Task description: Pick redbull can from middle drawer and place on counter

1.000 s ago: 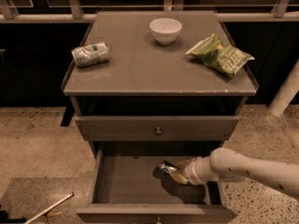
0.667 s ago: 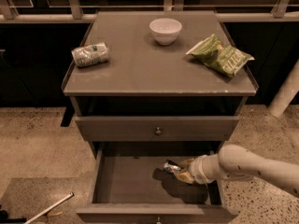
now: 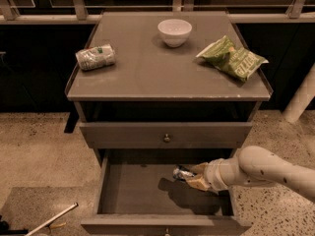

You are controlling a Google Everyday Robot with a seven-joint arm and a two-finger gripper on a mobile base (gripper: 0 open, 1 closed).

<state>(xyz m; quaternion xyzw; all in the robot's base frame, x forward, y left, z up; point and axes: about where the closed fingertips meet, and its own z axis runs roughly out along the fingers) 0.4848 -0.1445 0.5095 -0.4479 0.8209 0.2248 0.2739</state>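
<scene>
Cabinet and arm are sharing the single camera view. The wide, shallow grey middle drawer (image 3: 129,193) is standing pulled out at the bottom, its low side walls and plain front panel framing a smooth floor. The white jointed arm (image 3: 263,168) is reaching in over the drawer's right wall, and the gripper (image 3: 190,176) is hanging above the right half of the floor. Its tan fingers (image 3: 200,183) are pressing closed on the slim blue-and-silver metal redbull can (image 3: 179,173), which is lying tilted with its end pointing left and casting a shadow on the floor below. Left of the can, the drawer floor is stretching open to the far wall. Just above, a shut grey drawer front with a round metal knob (image 3: 167,138) is overhanging the back of the drawer. On the flat grey-brown counter (image 3: 147,70), a fat white-and-green can (image 3: 95,57) is lying near the left edge, a white bowl (image 3: 174,32) is sitting near the back, and a green crinkled snack bag (image 3: 232,58) is resting beside the right edge.
</scene>
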